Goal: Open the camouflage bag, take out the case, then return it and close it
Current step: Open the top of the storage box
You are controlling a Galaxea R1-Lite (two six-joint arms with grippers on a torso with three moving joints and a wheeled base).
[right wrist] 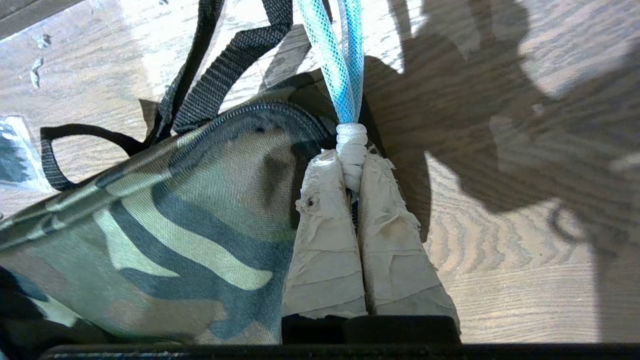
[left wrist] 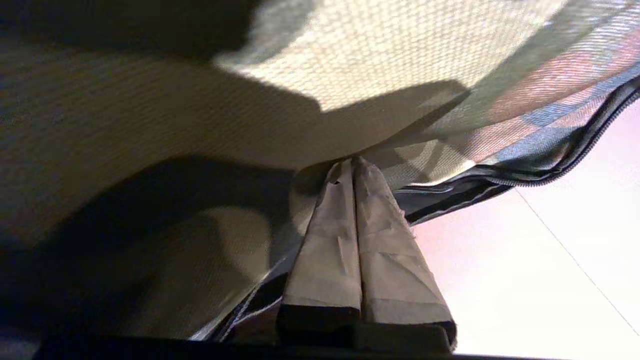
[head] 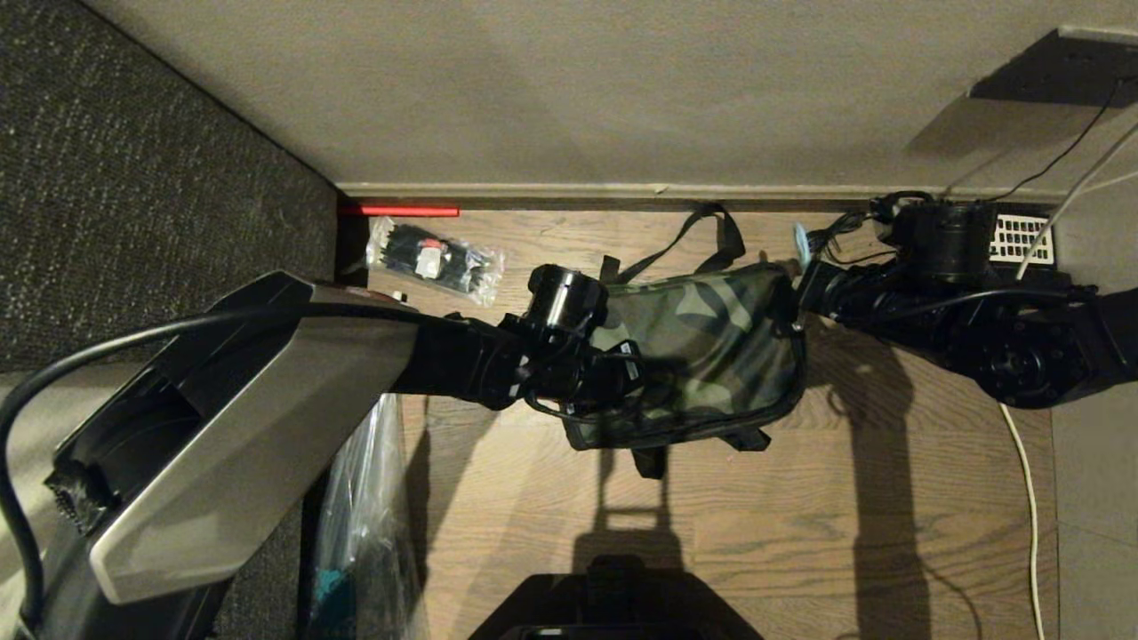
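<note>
The camouflage bag [head: 711,342] lies on the wooden floor with its camouflage top up and its black straps [head: 711,236] trailing toward the wall. My left gripper [head: 622,372] is shut at the bag's left end, and its taped fingertips [left wrist: 345,172] press into the camouflage fabric [left wrist: 350,75] just inside the black zipper edge [left wrist: 550,170]. My right gripper [right wrist: 351,167] sits at the bag's far right corner [head: 791,276]. It is shut on the white-wrapped end of a blue mesh pull cord [right wrist: 345,65] by the zipper [right wrist: 260,112]. The case is hidden.
A clear packet of black items [head: 436,258] and a red stick [head: 400,211] lie by the baseboard at the back left. Dark carpet [head: 133,178] borders the left, with a plastic bag [head: 356,533] beside it. A white cable [head: 1031,498] runs along the right, past a white keypad [head: 1022,238].
</note>
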